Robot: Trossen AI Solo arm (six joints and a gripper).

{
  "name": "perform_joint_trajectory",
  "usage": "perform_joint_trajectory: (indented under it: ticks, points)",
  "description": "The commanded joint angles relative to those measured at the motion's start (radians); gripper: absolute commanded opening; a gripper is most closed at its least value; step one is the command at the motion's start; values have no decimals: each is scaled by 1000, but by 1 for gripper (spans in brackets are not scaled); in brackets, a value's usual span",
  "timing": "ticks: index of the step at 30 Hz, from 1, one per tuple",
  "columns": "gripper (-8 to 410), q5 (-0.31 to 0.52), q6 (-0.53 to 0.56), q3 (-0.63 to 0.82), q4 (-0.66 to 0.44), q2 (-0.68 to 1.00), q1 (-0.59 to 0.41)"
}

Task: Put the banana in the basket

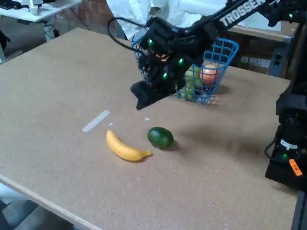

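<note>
The yellow curved banana (124,148) lies flat on the brown table, toward the front. The blue wire-mesh basket (225,55) stands farther back, partly hidden behind the arm, with a few fruits inside. My gripper (146,96) hangs in the air above the table, up and to the right of the banana and in front of the basket. Its dark fingers are seen end-on, so whether they stand open or shut does not show. Nothing is visibly held.
A round dark-green fruit (160,137) sits just right of the banana's tip. A pale flat strip (96,120) lies left of the banana. The arm's black base (288,153) stands at the right edge. Crumpled white sheeting is behind the table.
</note>
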Motion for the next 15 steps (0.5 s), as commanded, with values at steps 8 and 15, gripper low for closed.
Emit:
perform_joint_trajectory:
  ticks: [8, 15]
  points:
    - [396, -4, 63, 282, -175, 226, 111]
    - [396, -8, 126, 532, -387, 428, 159]
